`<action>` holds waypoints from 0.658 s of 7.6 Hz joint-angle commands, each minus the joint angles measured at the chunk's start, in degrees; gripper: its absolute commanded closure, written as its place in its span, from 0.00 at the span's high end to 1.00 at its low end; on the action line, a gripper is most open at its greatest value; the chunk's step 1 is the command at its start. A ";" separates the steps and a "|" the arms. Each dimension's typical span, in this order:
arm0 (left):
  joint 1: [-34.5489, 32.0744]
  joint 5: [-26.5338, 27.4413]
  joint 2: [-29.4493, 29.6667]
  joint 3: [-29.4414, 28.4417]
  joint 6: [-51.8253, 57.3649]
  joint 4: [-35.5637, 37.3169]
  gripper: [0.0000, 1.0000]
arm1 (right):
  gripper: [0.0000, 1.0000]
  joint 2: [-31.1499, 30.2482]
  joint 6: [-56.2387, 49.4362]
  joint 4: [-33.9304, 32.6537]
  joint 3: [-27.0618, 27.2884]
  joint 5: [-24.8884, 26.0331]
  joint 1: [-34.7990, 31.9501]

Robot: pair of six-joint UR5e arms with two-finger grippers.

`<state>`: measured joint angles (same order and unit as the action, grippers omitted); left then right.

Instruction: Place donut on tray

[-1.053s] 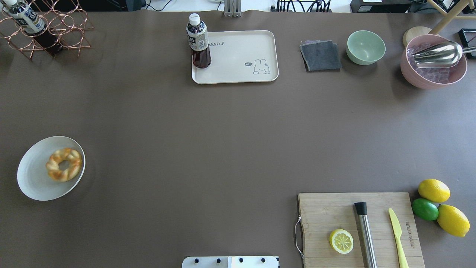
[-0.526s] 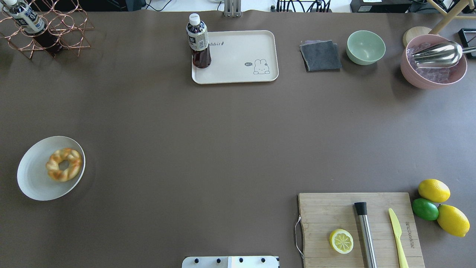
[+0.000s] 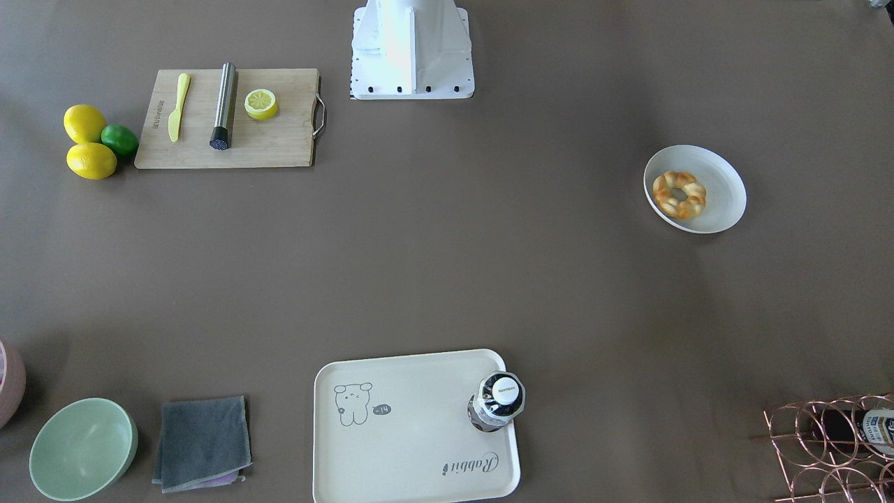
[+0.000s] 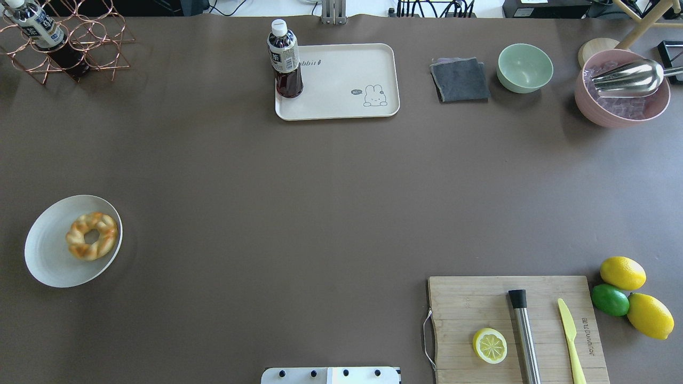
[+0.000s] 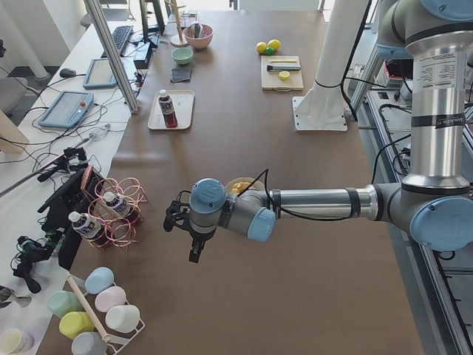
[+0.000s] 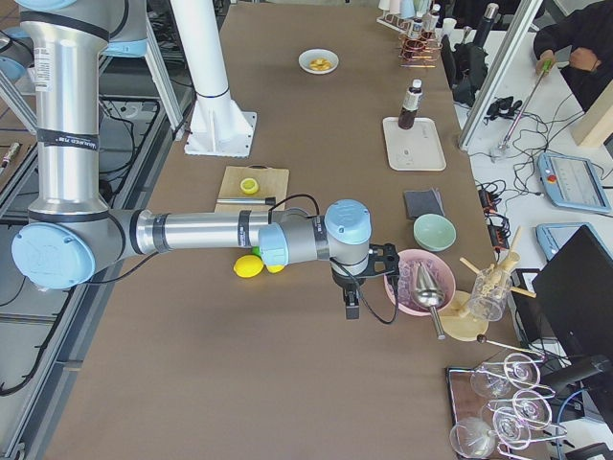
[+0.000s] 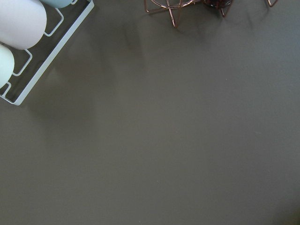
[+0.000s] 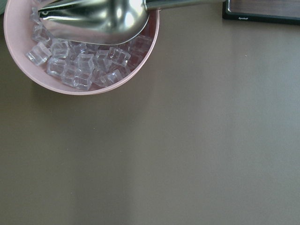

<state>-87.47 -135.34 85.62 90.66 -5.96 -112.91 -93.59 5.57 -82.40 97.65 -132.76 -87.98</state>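
The golden twisted donut lies in a round white bowl at the table's left side; it also shows in the front view. The cream rabbit tray lies at the far middle, with a dark drink bottle standing on its left end. Neither gripper shows in the overhead or front view. In the left side view my left gripper hangs above the table just beyond the bowl, the arm hiding most of the donut. In the right side view my right gripper hangs beside the pink ice bowl. I cannot tell whether either is open.
A copper wire rack with a bottle stands far left. A grey cloth, a green bowl and the pink ice bowl with a metal scoop are far right. A cutting board with lemon half, muddler and knife is near right.
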 commanded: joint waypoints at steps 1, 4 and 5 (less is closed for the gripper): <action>-0.06 -0.10 -0.45 -0.13 -0.28 -0.03 0.98 | 1.00 -2.72 -0.04 5.47 0.35 0.05 -0.09; -0.06 0.08 -0.37 0.14 -0.28 -0.03 0.98 | 1.00 -3.44 -0.03 5.50 0.18 -0.13 -0.09; -0.06 0.16 -0.37 0.05 -0.28 -0.03 0.98 | 1.00 -3.52 -0.03 5.50 0.26 -0.13 0.00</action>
<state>-87.53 -135.39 85.18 90.75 -6.24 -112.94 -96.88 5.52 -76.98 97.91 -132.86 -88.02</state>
